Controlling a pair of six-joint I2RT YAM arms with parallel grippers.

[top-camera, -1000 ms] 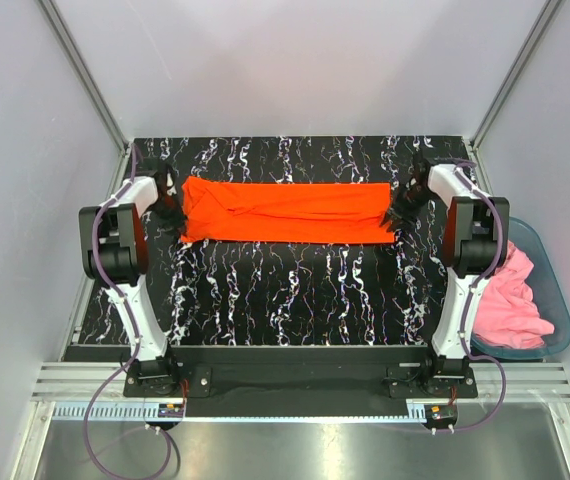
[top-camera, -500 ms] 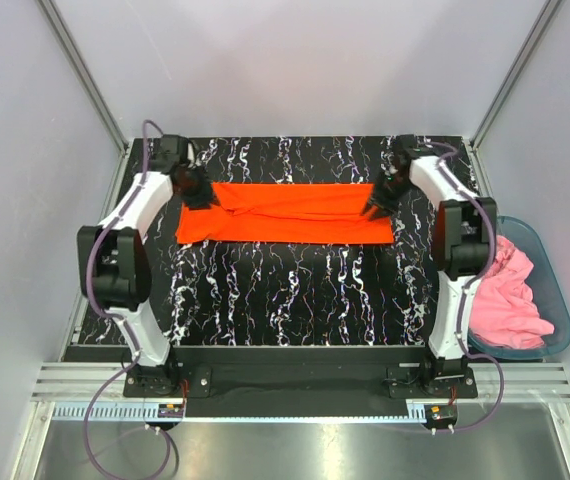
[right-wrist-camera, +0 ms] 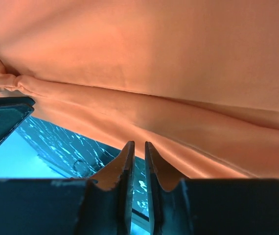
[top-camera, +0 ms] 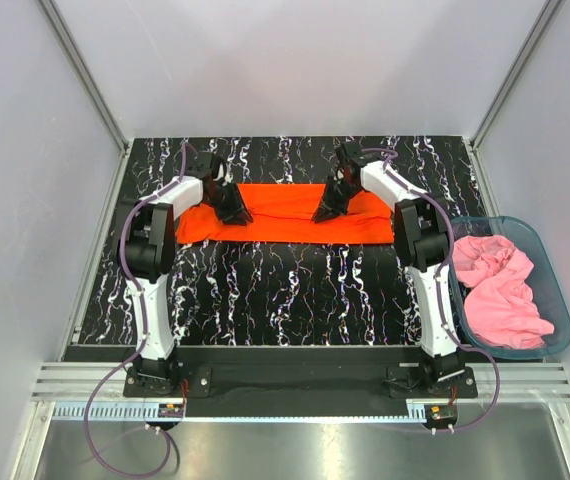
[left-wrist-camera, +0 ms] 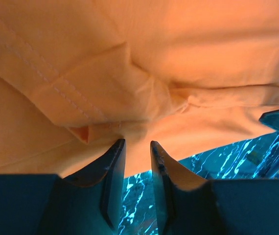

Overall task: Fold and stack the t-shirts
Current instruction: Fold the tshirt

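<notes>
A bright orange-red cloth t-shirt [top-camera: 285, 226] lies as a long band across the black marbled table [top-camera: 285, 290]. The left gripper [top-camera: 233, 209] and right gripper [top-camera: 327, 209] are each over it near its middle, fingers almost together. Well right of the right gripper, a translucent blue plastic bin [top-camera: 557, 300] holds a crumpled light pink t-shirt [top-camera: 500, 295].

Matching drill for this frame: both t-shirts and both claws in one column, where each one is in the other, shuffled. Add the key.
1. orange-red t-shirt
2. pink t-shirt
3. left claw
4. right claw

A. bunched in the blue bin
B. on the strip's right half
C. long strip on the marbled table
D. on the strip's left half

Pairs: 1-C, 2-A, 3-D, 4-B
</notes>
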